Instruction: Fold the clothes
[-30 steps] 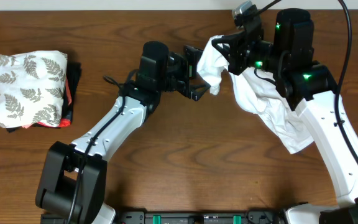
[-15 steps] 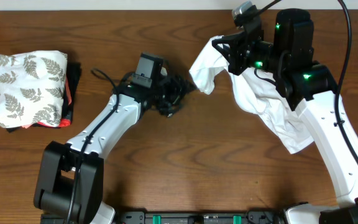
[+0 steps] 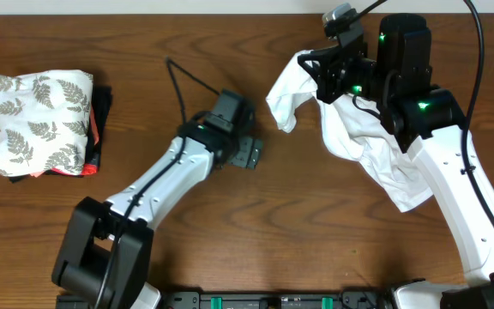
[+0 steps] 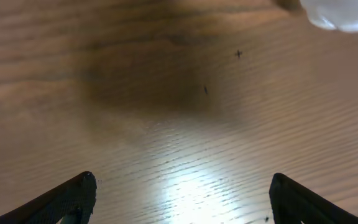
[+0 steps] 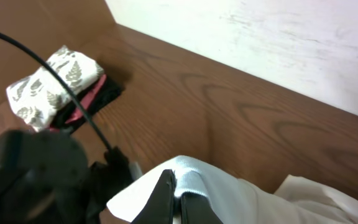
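Observation:
The clothes are one white T-shirt (image 3: 376, 159), bunched and hanging from my right gripper (image 3: 320, 77) at the back right, its lower part trailing down onto the table toward the right. In the right wrist view the right gripper (image 5: 179, 190) is shut on a folded edge of the white T-shirt (image 5: 229, 193). My left gripper (image 3: 247, 153) points down at bare wood left of the shirt, apart from it. Its fingers (image 4: 79, 194) stand wide open with nothing between them, and a corner of the white T-shirt (image 4: 347, 15) shows at the top right of that view.
A folded white cloth with grey fern leaves (image 3: 37, 120) lies at the far left on black and red folded garments (image 3: 99, 129). The left arm's black cable (image 3: 187, 81) loops above the table. The wall runs along the back edge.
My left gripper has left the shirt's hanging edge, drawn back left and toward the front, and turned down to face the table. The right gripper still holds the shirt up.

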Controlling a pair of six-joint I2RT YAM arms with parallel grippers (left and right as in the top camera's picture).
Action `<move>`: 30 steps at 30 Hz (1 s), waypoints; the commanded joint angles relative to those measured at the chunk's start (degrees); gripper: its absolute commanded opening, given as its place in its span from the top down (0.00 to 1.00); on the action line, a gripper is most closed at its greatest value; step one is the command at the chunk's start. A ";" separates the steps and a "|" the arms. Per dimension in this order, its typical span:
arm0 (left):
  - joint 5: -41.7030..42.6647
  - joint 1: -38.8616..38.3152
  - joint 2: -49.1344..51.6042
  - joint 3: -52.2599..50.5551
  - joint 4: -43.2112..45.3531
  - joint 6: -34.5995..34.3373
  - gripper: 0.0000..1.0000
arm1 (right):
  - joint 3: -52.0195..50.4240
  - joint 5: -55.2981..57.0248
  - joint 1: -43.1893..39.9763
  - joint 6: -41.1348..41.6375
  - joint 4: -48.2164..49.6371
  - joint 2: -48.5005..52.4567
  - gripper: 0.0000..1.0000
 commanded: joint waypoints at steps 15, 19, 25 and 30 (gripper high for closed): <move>-7.56 -2.69 -34.01 -8.74 6.58 -3.39 0.04 | 0.07 1.95 -1.64 -0.85 -0.81 -0.63 0.99; -3.37 -2.69 -32.06 -17.35 21.53 -3.39 0.02 | 0.07 1.90 -1.57 -0.83 -0.81 -0.63 0.99; 3.17 -2.69 -23.85 -21.24 32.46 -2.99 0.02 | 0.07 1.88 -1.49 -0.83 -0.83 -0.63 0.99; 5.57 -2.75 -18.45 -21.24 39.63 -0.96 0.02 | 0.07 1.90 -1.46 -0.83 -0.85 -0.63 0.99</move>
